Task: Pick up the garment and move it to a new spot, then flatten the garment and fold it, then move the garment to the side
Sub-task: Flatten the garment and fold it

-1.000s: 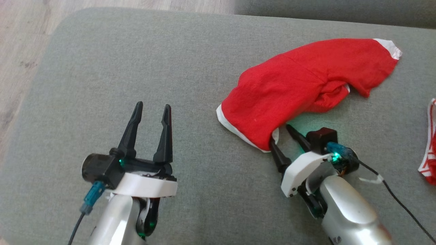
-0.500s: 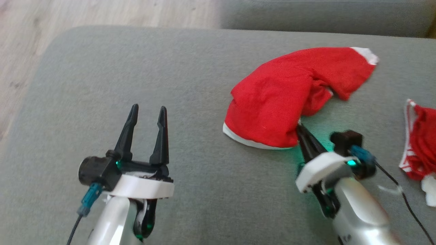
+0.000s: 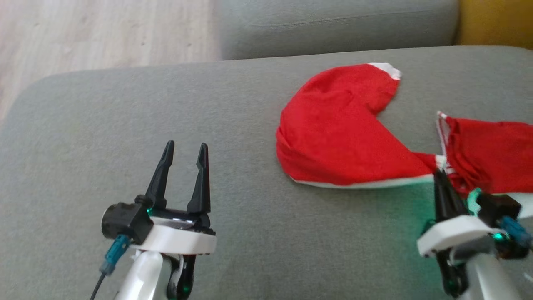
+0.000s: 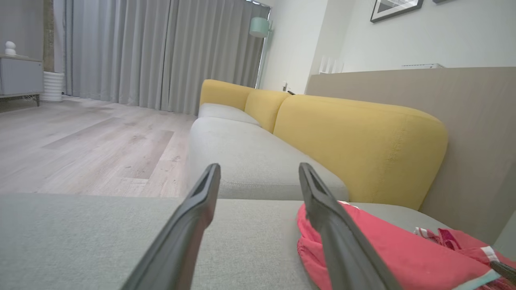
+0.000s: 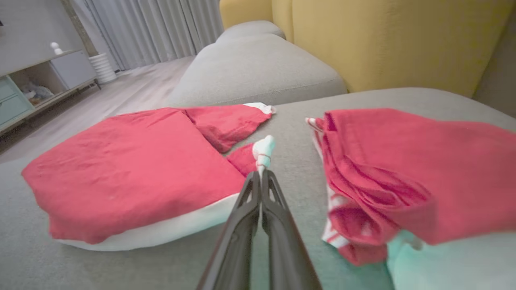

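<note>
Right gripper [image 3: 440, 173] is pinching shut on the white-hemmed corner of the red cotton garment [image 3: 333, 133], lying at 1 o'clock on the grey fabric sofa cushion [image 3: 125, 116]. Left gripper [image 3: 183, 152] is hovering wide and empty at 8 o'clock. I am judging this the flattening step; next I am needing a release and fresh grip to keep spreading the garment, clear of the second red garment [image 3: 491, 154] at 3 o'clock.

L gripper [image 3: 186, 145]: lower left, jaws wide apart | R gripper [image 3: 439, 174]: lower right, jaws pinched tight
</note>
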Available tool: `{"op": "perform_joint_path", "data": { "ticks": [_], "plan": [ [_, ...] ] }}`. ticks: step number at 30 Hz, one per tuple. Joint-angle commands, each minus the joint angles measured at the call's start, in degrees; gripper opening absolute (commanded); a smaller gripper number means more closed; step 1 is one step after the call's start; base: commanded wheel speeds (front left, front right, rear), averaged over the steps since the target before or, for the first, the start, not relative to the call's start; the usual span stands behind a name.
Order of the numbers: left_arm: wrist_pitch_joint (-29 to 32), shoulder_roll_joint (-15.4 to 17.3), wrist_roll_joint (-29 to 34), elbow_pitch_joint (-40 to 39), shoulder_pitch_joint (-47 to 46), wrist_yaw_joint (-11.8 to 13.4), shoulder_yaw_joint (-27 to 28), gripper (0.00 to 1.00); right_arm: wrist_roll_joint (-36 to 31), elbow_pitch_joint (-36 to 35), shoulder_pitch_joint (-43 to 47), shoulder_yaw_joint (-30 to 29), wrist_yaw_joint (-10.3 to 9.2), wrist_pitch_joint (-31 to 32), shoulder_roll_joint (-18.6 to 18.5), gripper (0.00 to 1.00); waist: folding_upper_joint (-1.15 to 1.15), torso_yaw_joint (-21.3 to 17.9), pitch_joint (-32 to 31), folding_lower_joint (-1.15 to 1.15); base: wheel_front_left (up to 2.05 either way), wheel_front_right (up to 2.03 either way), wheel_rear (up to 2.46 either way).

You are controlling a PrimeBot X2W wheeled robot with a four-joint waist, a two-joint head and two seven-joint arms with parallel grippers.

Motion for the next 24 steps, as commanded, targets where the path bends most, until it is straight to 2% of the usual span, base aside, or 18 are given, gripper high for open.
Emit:
{"op": "perform_joint_path", "data": {
  "ticks": [1, 2, 3, 4, 5, 9, 11, 15, 20, 24],
  "plan": [
    [-0.29, 0.08, -0.27, -1.98, -0.85, 0.27, 1.79, 1.0, -0.27, -3.1, 0.33, 0.5, -0.04, 0.87, -0.03, 0.0, 0.0, -1.21, -0.33, 0.01, 0.0, 0.0, 0.0],
    [-0.29, 0.08, -0.31, -2.0, -0.86, 0.3, 1.79, 1.0, -0.29, -4.24, 1.15, -0.23, -0.04, 1.59, -0.03, 0.0, 0.0, -1.58, -0.29, 0.01, 0.0, 0.0, 0.0],
    [-0.29, 0.07, -0.37, -2.01, -0.91, 0.28, 1.7, 1.0, -0.35, -5.27, 1.94, -0.87, -0.04, 2.13, -0.03, 0.15, 0.0, -1.87, -0.23, 0.01, 0.0, 0.0, 0.0],
    [-0.29, 0.07, -0.42, -2.01, -0.97, 0.26, 1.61, 1.0, -0.4, -6.13, 2.67, -1.26, -0.04, 2.66, -0.03, 0.91, 0.0, -2.17, -0.15, 0.01, 0.0, 0.0, 0.0],
    [-0.29, 0.07, -0.48, -2.01, -1.06, 0.26, 1.5, 1.0, -0.35, -6.99, 3.27, -1.8, -0.04, 2.91, -0.03, 1.0, 0.0, -2.36, -0.05, 0.01, 0.0, 0.0, 0.0],
    [-0.29, 0.07, -0.62, -2.01, -1.4, 0.32, 1.24, 1.0, 0.9, -11.3, 4.12, -0.53, -0.04, 1.17, -0.03, 1.0, 0.0, -2.99, 0.51, 0.01, 0.0, 0.0, 0.0],
    [-0.29, 0.07, -0.61, -1.88, -1.8, 0.23, 0.89, 1.0, 1.15, -15.23, 4.17, 3.66, -0.04, -1.57, -0.03, 1.0, 0.0, -2.88, 1.04, 0.01, 0.0, 0.0, 0.0],
    [-0.29, 0.07, -0.64, -1.74, -2.44, 0.06, 0.38, 1.0, 1.18, -18.75, 4.6, 10.49, -0.04, -2.82, -0.03, 1.0, 0.0, -1.74, 2.25, 0.01, 0.0, 0.0, 0.0],
    [-0.29, 0.07, -0.89, -1.57, -3.45, 0.03, -0.4, 1.0, -0.14, -19.27, 2.03, 17.96, -0.04, -0.92, -0.03, 1.0, 0.0, 0.81, 4.07, 0.01, 0.0, 0.0, 0.0],
    [-0.29, 0.07, -1.16, -1.41, -4.14, 0.05, -0.84, 1.0, -2.49, -16.19, -3.04, 21.86, -0.04, 3.59, -0.03, 1.0, 0.0, 2.84, 5.45, 0.01, 0.0, 0.0, 0.0]
  ]
}}
